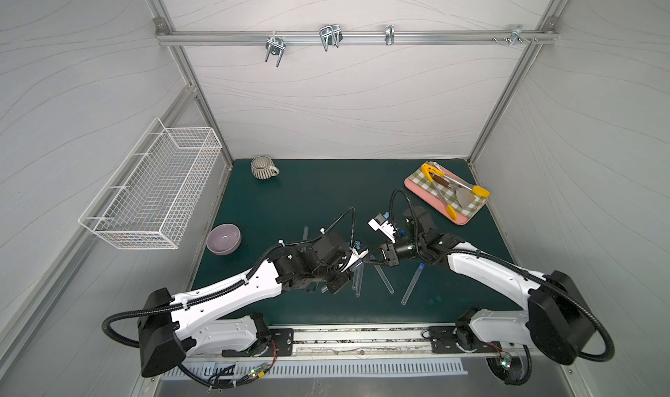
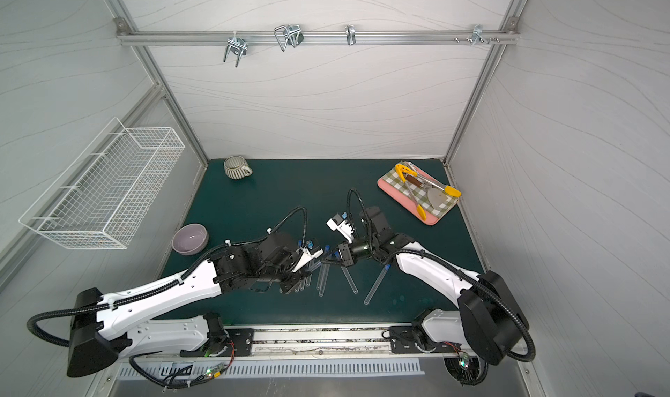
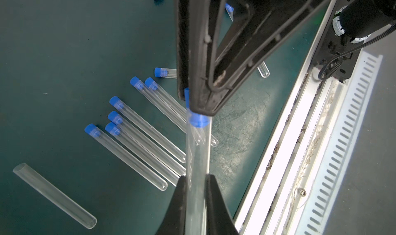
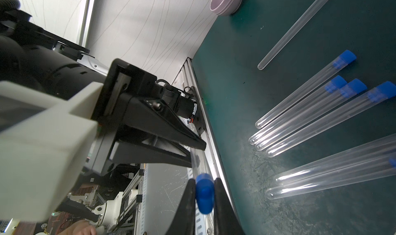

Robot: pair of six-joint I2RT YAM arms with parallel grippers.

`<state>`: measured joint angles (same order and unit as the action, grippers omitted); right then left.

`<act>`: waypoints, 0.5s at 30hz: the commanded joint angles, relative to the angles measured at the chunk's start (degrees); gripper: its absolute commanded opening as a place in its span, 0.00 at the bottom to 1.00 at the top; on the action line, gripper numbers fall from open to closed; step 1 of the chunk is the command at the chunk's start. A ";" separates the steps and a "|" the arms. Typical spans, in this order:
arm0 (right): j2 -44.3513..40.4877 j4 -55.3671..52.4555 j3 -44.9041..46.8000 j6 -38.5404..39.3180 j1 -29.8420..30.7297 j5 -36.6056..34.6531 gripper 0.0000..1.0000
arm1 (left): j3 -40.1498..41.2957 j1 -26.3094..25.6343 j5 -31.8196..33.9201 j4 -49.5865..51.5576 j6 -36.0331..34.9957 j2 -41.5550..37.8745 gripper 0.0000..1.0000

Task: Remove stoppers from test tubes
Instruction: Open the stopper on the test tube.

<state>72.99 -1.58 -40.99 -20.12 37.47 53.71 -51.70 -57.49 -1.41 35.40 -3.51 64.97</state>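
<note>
Tube (image 3: 197, 154): I have it lifted over the middle of the mat (image 1: 308, 196), toward the front edge. Its long axis runs from gripper to gripper.
Stopper (image 4: 204, 193): seated in the tube's mouth, at the end facing the right arm.
Left gripper (image 3: 196, 180): clamped on the tube's body.
Right gripper (image 4: 204, 184): closed on the stopper, one jaw on each side.
Pull: straight along the axis, I judge.

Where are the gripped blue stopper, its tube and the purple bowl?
Stopper (image 4: 205, 193): right wrist view, its blue side.
Tube (image 3: 198, 158): left wrist view, middle of its clear wall.
Bowl (image 1: 224, 249): in a top view, its outer wall.
</note>
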 commanded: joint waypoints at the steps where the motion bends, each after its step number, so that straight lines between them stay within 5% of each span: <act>1: -2.06 -0.20 -0.17 -0.37 -1.50 2.73 0.03 | -1.92 0.01 2.20 -0.20 -1.26 0.21 0.00; 7: -3.22 1.94 0.72 -2.43 -3.97 5.14 0.03 | -2.08 0.01 2.95 0.00 -1.29 1.08 0.00; 15: -3.22 -8.96 -1.97 5.08 -4.07 -0.94 0.03 | -2.35 0.01 4.75 0.90 -1.52 2.72 0.00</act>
<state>71.40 -4.56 -41.23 -19.14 34.15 54.63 -52.58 -57.80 -0.01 32.38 -4.36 67.02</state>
